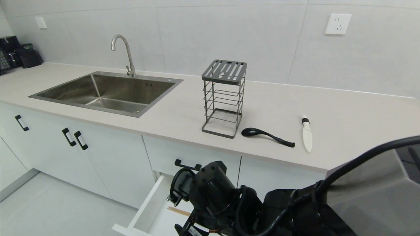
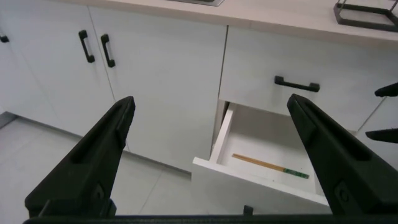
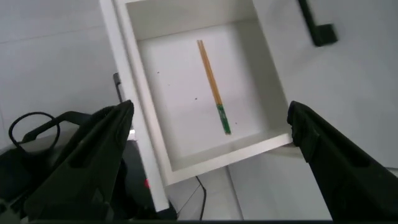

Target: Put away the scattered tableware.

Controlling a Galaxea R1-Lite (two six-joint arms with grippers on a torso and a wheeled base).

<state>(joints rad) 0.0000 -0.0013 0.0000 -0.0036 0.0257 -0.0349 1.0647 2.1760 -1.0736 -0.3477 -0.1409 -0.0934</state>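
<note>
With chopsticks [image 3: 213,84] lying in the open drawer [image 3: 168,93] and both arms' jaws spread empty near it, the black spoon [image 1: 266,135] and white knife [image 1: 306,132] wait on the bench [image 1: 344,114], each probably best pinched mid-handle.

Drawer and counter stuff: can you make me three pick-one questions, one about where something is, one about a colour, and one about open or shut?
1. Where do the chopsticks lie?
A. in a cup
B. in the drawer
C. on a plate

2. What colour is the spoon on the counter?
A. red
B. yellow
C. black

3. The drawer is:
A. pulled open
B. pushed shut
C. turned upside down

Answers:
1 B, the right wrist view shows them lying on the drawer's floor.
2 C, it lies black on the pale counter, beside the white knife.
3 A, its inside shows from above.
</note>
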